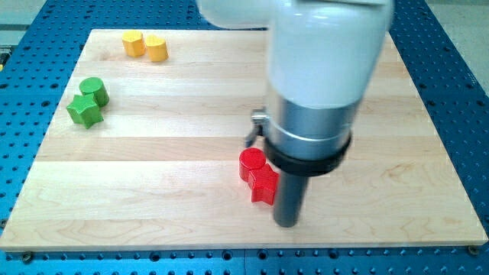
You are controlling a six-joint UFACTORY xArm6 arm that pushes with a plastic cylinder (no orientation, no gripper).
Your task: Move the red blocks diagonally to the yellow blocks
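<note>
Two red blocks touch just below the board's middle: a red cylinder and, lower right of it, a red star-shaped block. My tip rests on the board right beside the red star block, at its lower right. Two yellow blocks sit side by side at the view's top left: a yellow hexagon-like block and a yellow rounded block. The arm's white and grey body hides the board above and right of the red blocks.
A green cylinder and a green star-shaped block touch near the board's left edge. The wooden board lies on a blue perforated table.
</note>
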